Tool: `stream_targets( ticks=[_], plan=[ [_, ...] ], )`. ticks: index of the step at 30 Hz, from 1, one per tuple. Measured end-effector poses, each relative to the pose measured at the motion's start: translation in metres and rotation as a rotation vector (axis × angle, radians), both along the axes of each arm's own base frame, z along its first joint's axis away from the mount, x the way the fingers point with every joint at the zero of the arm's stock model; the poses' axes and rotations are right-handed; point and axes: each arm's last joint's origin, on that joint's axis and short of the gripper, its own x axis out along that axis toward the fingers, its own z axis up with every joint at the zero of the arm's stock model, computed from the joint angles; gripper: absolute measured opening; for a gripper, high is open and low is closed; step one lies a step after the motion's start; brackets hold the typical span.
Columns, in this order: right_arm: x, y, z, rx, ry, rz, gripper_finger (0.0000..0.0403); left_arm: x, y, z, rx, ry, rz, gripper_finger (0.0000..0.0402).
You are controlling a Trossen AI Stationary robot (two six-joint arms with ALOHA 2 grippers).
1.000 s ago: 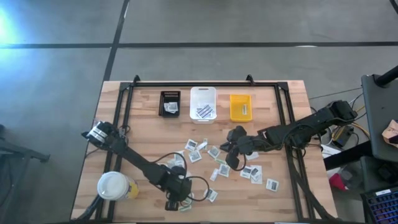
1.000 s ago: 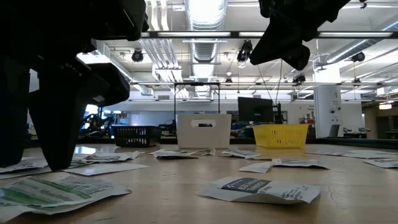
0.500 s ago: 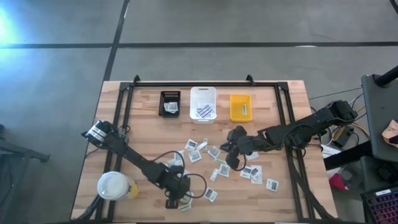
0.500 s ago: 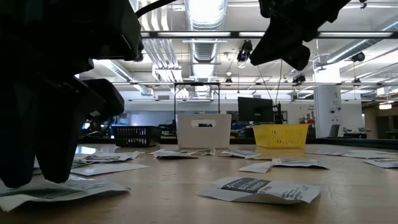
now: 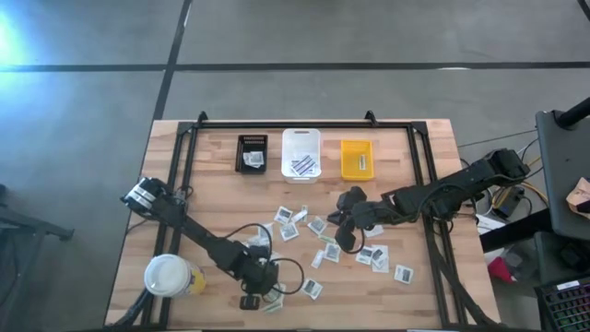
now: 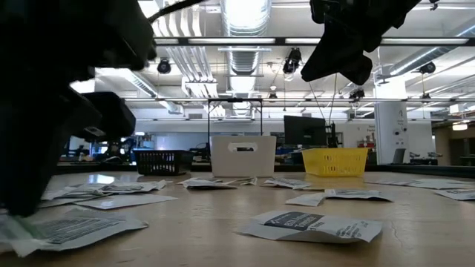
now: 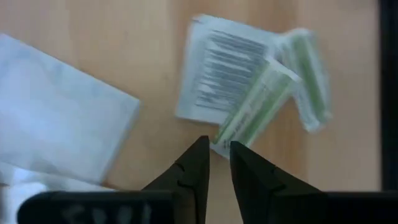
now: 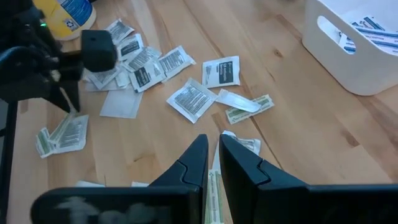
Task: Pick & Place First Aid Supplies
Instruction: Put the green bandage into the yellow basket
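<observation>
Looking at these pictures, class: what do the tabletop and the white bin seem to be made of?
Tabletop: looks like pale wood with a matt finish; grain lines and plank seams show.
White bin: probably moulded plastic, smooth with a slight sheen; thin walls, a rounded rim and a cut-out handle slot.

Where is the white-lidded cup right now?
High view: the cup stands at the table's near left corner, beside the left arm, away from the packets.

A light wooden table (image 5: 217, 189) holds a row of three small bins, black (image 5: 251, 153), white (image 5: 301, 153) and yellow (image 5: 357, 159), along its far side, scattered paper packets (image 5: 324, 251) across the middle, and a white-lidded cup (image 5: 167, 275) near the front left corner.
</observation>
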Motion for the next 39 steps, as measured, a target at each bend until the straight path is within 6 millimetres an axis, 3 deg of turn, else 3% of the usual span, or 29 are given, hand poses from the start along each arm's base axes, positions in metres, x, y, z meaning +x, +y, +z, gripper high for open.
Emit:
stream_targets(
  ticks=[4,20,30,39],
  plan=[
    [0.000,0.000,0.000,0.002,0.000,-0.001,0.0038,0.002,-0.003,0.010,-0.006,-0.045,-0.027,0.0071],
    [0.000,0.000,-0.001,0.002,0.003,0.000,0.0038,-0.002,-0.011,0.005,0.007,-0.106,-0.109,0.0074],
    [-0.001,0.000,-0.001,0.002,0.004,0.000,0.0038,-0.006,-0.024,0.007,0.042,-0.215,-0.292,0.0151],
    [-0.001,0.000,-0.001,0.006,0.004,-0.002,0.0038,-0.003,-0.023,-0.009,0.122,-0.201,-0.283,0.0154]
  ],
)
